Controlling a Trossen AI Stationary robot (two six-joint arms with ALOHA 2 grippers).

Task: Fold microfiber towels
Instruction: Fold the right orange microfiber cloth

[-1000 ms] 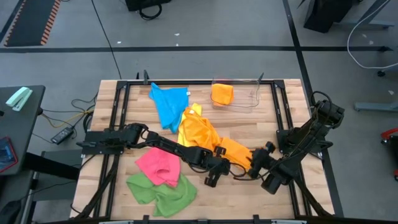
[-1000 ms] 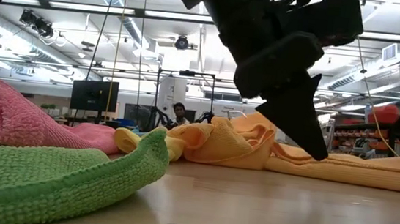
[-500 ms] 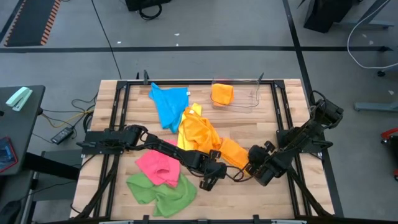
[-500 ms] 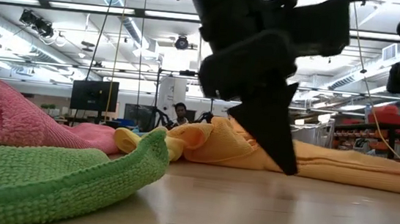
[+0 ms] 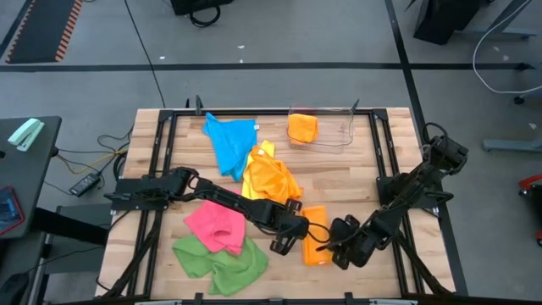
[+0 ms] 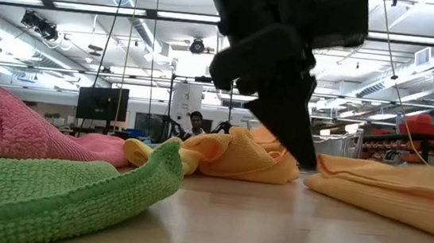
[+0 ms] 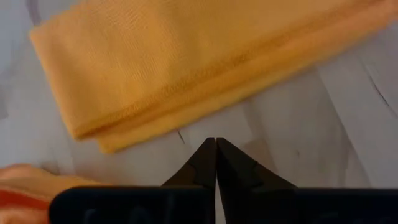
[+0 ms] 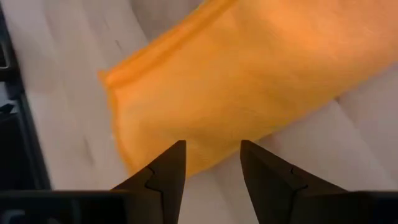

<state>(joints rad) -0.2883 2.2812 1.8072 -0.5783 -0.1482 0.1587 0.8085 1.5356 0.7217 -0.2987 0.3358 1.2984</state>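
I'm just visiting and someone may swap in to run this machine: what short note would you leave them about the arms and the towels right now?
Left end effector: shut, empty, just beside the folded orange towel near the table's front.
Right end effector: open, holding nothing, low at that towel's other side.
Done: that orange towel lies folded flat; another folded orange one sits in the clear bin.
Left: blue towel at the back, the crumpled orange-yellow pile mid-table, pink towel and green towel at front left, all unfolded.
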